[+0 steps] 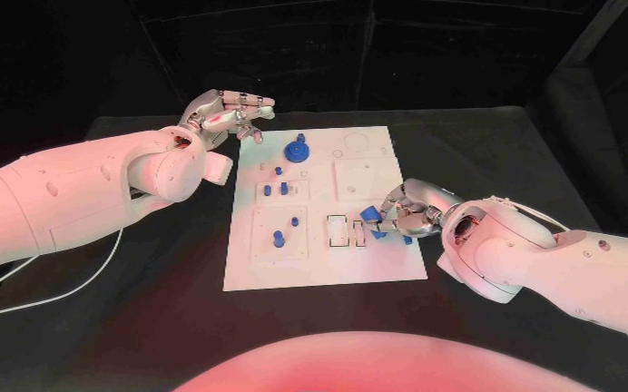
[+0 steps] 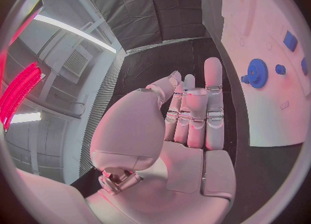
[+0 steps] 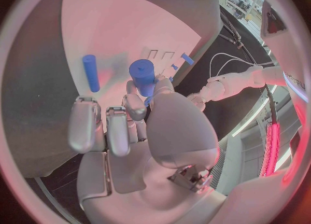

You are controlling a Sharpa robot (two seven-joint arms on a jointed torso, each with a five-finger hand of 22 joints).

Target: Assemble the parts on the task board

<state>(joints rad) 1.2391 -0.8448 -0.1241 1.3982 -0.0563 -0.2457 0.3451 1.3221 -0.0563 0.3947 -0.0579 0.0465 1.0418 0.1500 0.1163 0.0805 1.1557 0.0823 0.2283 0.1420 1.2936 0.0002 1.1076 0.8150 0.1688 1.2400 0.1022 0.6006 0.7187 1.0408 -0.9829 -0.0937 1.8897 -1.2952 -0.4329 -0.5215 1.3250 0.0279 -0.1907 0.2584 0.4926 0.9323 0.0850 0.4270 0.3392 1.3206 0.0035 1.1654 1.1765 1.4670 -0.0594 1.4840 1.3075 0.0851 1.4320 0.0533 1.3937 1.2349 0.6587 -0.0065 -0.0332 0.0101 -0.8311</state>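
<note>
The white task board [image 1: 328, 260] lies in the middle of the black table. My right hand [image 1: 417, 210] is raised over the board's right edge and pinches a short blue cylinder [image 1: 370, 216] [image 3: 142, 73] between thumb and fingers. A slim blue peg [image 3: 90, 72] stands upright on the board beside that hand. My left hand [image 1: 233, 115] [image 2: 194, 115] is raised off the board's far left corner, fingers mostly straight, holding nothing. A blue gear [image 1: 299, 150] [image 2: 257, 72] stands on the far part of the board. Several small blue pegs [image 1: 276, 190] stand in the left half.
Rectangular slots [image 1: 338, 230] are cut in the board just left of my right hand. A white cable [image 1: 65, 292] trails over the table at the near left. My left arm [image 3: 233, 81] also shows in the right wrist view.
</note>
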